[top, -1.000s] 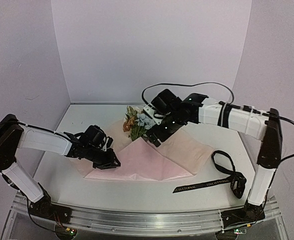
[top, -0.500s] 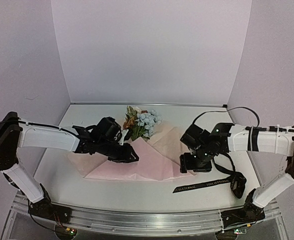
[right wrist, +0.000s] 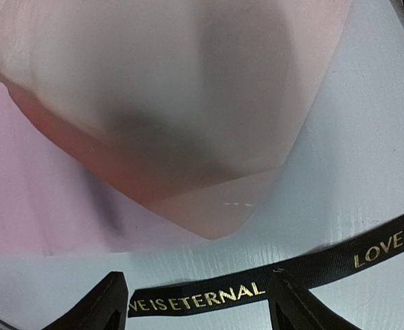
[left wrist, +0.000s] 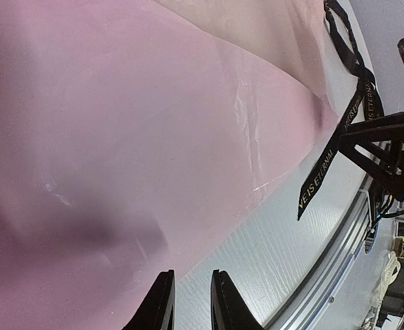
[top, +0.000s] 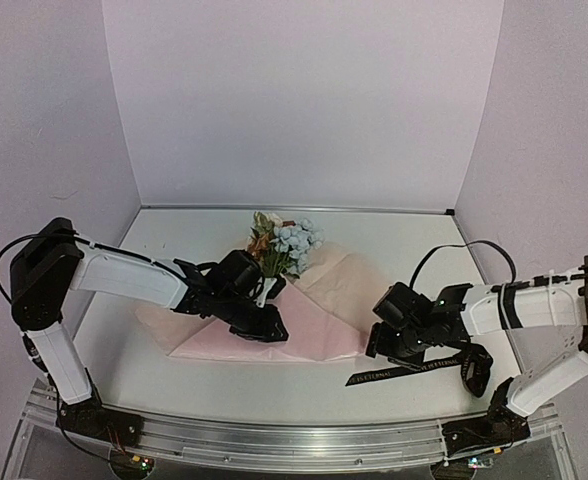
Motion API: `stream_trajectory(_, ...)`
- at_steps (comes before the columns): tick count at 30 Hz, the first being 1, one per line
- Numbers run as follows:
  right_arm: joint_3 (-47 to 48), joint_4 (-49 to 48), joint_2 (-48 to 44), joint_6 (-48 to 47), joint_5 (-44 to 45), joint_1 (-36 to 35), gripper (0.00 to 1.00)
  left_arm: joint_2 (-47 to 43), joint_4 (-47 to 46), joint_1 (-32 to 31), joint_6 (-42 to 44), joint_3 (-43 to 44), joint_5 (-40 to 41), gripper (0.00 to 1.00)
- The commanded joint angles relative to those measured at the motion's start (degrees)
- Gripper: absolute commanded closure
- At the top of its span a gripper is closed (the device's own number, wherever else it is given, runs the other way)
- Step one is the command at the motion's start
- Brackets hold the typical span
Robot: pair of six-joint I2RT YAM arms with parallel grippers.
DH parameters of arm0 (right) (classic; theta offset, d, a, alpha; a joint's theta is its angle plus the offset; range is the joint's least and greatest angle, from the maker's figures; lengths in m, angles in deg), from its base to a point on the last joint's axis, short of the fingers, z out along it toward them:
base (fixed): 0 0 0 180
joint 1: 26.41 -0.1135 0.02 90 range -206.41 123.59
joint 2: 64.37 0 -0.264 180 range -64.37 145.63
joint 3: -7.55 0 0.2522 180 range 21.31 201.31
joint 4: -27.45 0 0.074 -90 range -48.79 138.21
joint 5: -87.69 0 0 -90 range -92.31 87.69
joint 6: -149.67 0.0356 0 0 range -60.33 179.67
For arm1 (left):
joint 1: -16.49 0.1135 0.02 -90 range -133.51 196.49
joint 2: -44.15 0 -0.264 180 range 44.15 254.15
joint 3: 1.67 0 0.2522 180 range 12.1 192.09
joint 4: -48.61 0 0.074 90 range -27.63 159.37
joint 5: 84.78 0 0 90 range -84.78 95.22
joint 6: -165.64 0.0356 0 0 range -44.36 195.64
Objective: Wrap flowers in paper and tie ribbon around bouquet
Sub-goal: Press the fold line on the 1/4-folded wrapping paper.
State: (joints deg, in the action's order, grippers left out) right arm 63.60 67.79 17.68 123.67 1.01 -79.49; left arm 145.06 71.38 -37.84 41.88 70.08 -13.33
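Right gripper [right wrist: 200, 311] is spread, straddling the ribbon [right wrist: 312, 269] end, which lies flat beside the paper [right wrist: 154, 103] corner. Best to drop low and pinch squarely. Left gripper [left wrist: 192, 306] is nearly together over paper; grip unclear.

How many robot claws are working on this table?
2. The left gripper is over the pink paper, near the flowers; the right gripper is open over the ribbon, at its lettered end. None seems hidden.

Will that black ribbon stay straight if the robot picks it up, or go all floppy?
Probably floppy: the ribbon lies flat and curls into loose loops at one end. It looks thin and light, so it'd likely dangle. Its smooth face might slip.
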Motion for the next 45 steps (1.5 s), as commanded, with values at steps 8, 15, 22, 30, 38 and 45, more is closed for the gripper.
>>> stream_trajectory(8,-9.20,-23.93,2.56,10.56,9.01,-0.32,0.35,1.10,-0.39,0.09,2.03,2.98,-1.02,0.81)
stream_trajectory(15,-14.47,-28.78,1.00,13.82,12.24,-0.48,0.44,2.49,-0.32,0.10,2.07,3.77,-1.64,0.81)
stream_trajectory(22,-16.49,-29.51,-2.15,13.12,13.59,-1.32,0.50,4.39,-0.65,0.02,2.36,5.67,-3.34,0.81)
stream_trajectory(30,-17.21,-34.70,-0.62,13.36,12.16,-1.44,0.61,6.57,-0.13,-1.48,3.95,8.59,-4.13,0.82)
stream_trajectory(38,-17.81,-37.02,-0.49,14.86,11.93,-1.52,0.68,8.98,-0.55,-3.43,5.53,10.71,-5.12,0.82)
stream_trajectory(45,-17.60,-36.95,-2.52,13.40,11.58,-1.52,0.80,13.13,0.01,-6.43,8.25,15.14,-4.60,0.83)
